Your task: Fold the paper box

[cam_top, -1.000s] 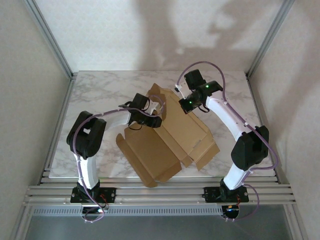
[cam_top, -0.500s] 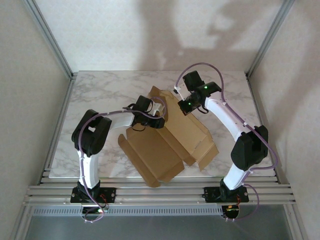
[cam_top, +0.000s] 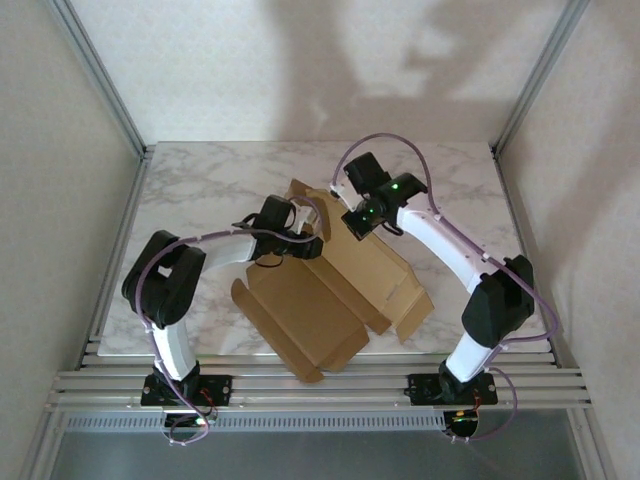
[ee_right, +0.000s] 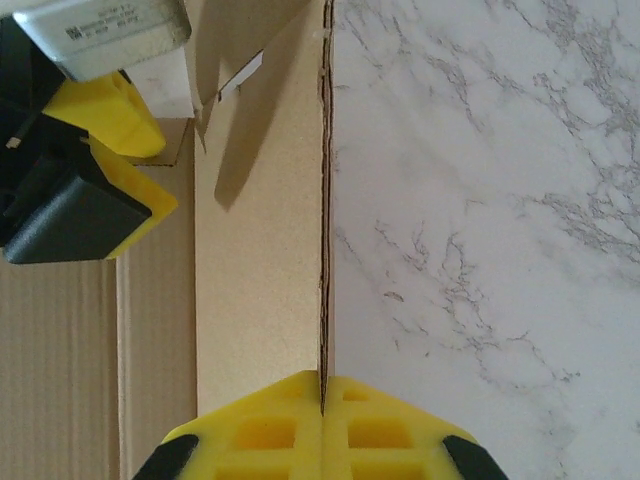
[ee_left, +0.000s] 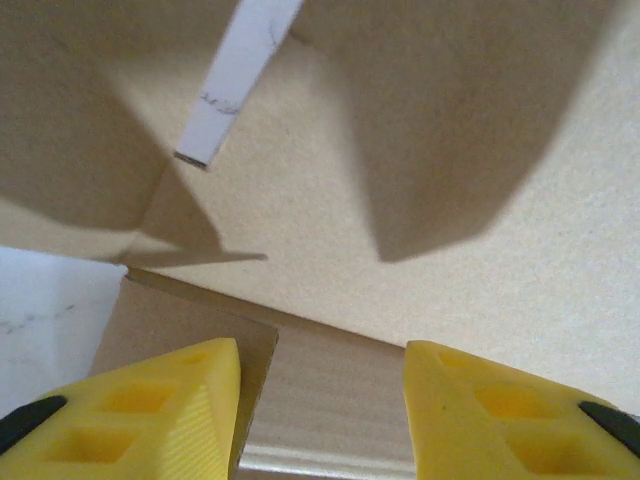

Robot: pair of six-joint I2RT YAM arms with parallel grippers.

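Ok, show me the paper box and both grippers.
paper box (cam_top: 300, 315), top view, wide near panel.
left gripper (ee_left: 320, 365), left wrist view, between its open jaws.
right gripper (ee_right: 322, 392), right wrist view, where its jaws meet.

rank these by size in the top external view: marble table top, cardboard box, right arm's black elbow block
white marble table top
brown kraft cardboard box
right arm's black elbow block, clearly smallest
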